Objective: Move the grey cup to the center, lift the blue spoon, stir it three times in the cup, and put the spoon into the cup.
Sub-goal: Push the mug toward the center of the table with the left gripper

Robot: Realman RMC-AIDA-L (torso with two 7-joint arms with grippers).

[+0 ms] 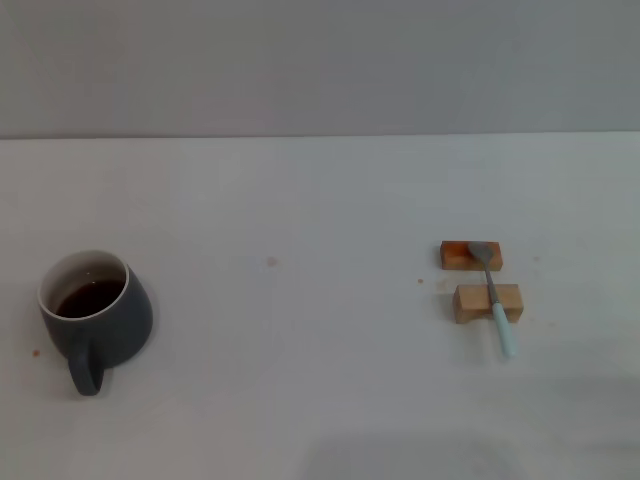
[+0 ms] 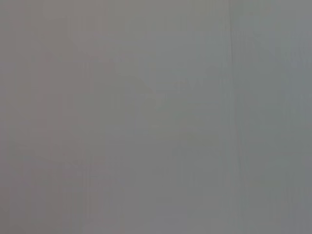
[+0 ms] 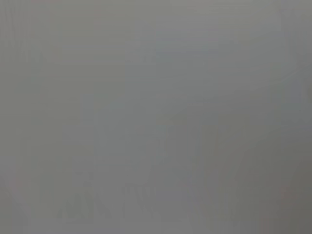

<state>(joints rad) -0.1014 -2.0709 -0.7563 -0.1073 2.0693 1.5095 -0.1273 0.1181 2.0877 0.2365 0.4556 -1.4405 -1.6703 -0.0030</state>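
The grey cup [image 1: 97,313] stands upright at the left of the white table [image 1: 300,380], its loop handle turned toward the robot and dark brown liquid inside. Well apart, at the right, the blue spoon [image 1: 492,296] lies across two wooden blocks [image 1: 486,302], its metal bowl on the farther block and its pale blue handle overhanging the nearer one. No writing can be read on anything. Neither gripper appears in any view, so their state cannot be told; both wrist views show only plain grey.

White counter [image 1: 300,380], two sets of things.
On left, cup [image 1: 100,312], handle toward viewer; on right, two blocks [image 1: 472,256] near each other, spoon [image 1: 492,295] laid across both.
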